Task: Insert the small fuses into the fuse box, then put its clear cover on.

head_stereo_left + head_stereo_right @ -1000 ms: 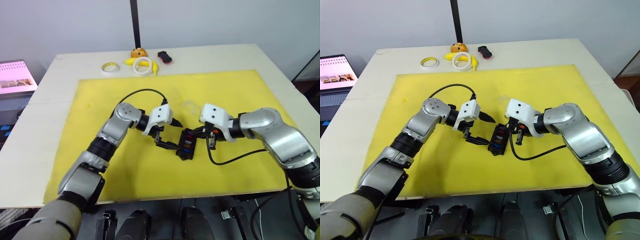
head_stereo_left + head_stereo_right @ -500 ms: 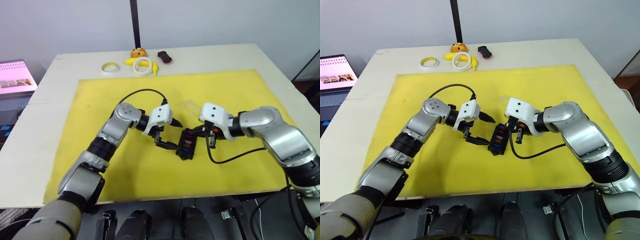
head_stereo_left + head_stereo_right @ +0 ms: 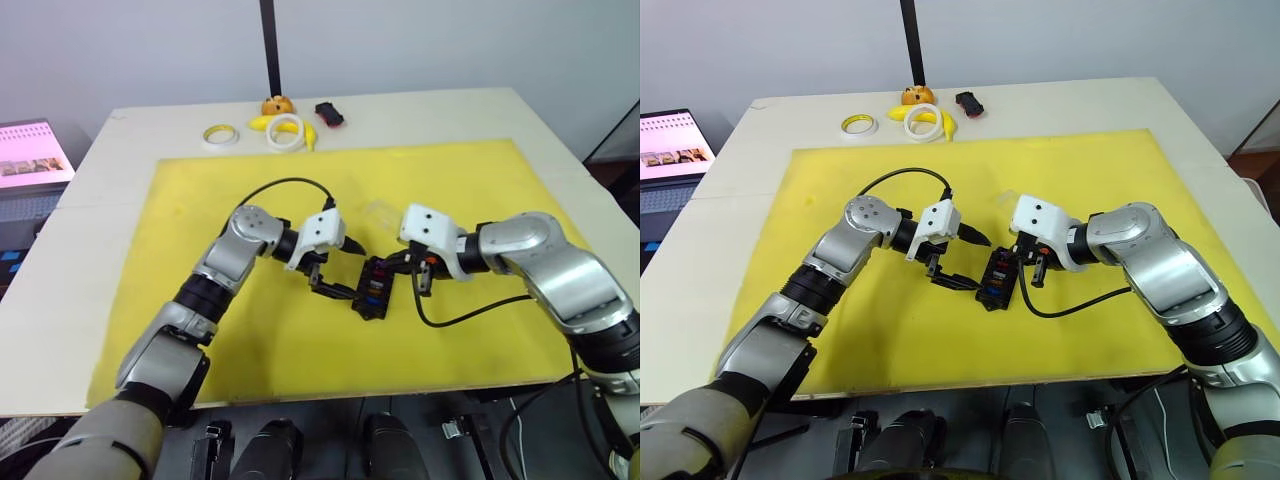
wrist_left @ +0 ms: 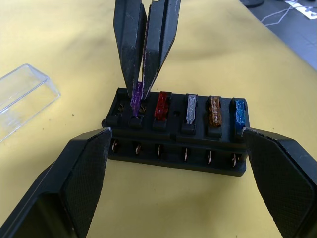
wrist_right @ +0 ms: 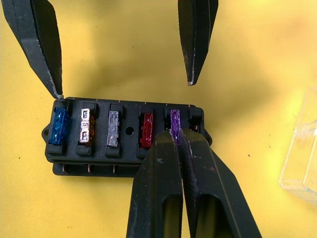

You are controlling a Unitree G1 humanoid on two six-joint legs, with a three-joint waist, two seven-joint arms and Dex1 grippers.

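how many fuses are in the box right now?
5. In one row of the fuse box: blue fuse, orange fuse, grey fuse, red fuse, purple fuse, the last pinched by the right tool. End slot beside it looks empty.

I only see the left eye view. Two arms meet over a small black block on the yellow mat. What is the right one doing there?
Observer: The right gripper is shut on a purple fuse, which stands in a slot of the fuse box.
Operator: Are other fuses in?
Observer: Four sit in the same row: blue fuse, orange fuse, grey fuse, red fuse. The end slot beside the purple one looks empty.
Operator: And the left arm?
Observer: The left gripper is open, with one finger at each end of the box.
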